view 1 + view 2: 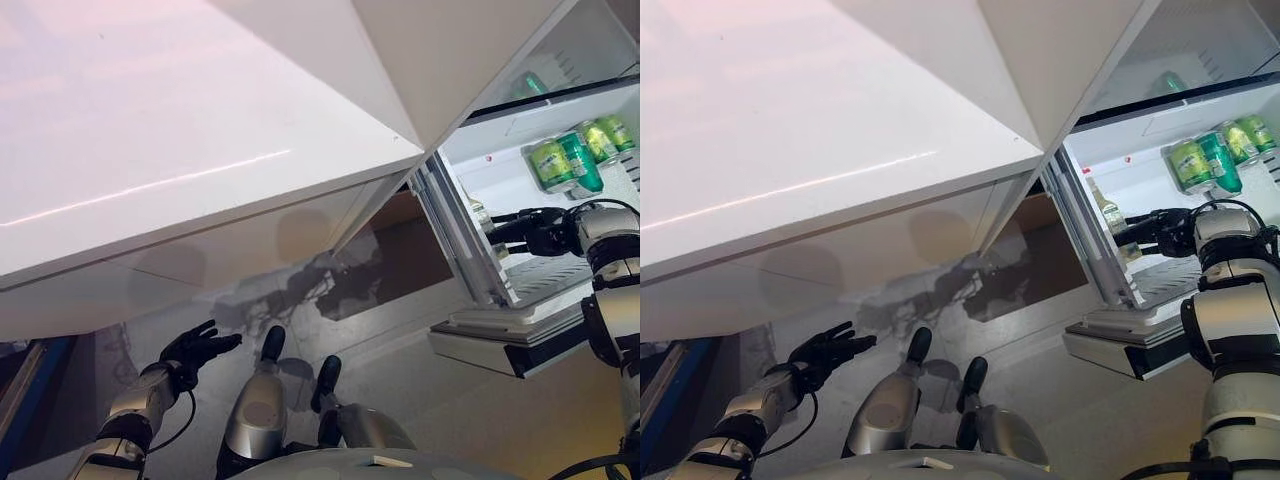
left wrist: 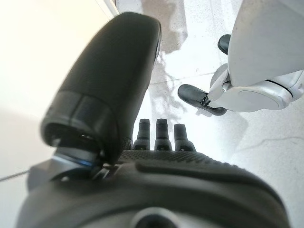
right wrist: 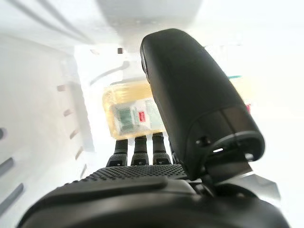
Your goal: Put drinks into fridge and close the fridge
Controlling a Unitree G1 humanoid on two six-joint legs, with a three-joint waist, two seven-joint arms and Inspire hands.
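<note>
My right robot hand, fingers straight and holding nothing, reaches into the fridge; the bottle lies on its side just beyond its fingertips.

Right robot hand partly hides a bottle.

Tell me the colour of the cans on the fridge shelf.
Green cans, clearest in the left eye view.
</note>
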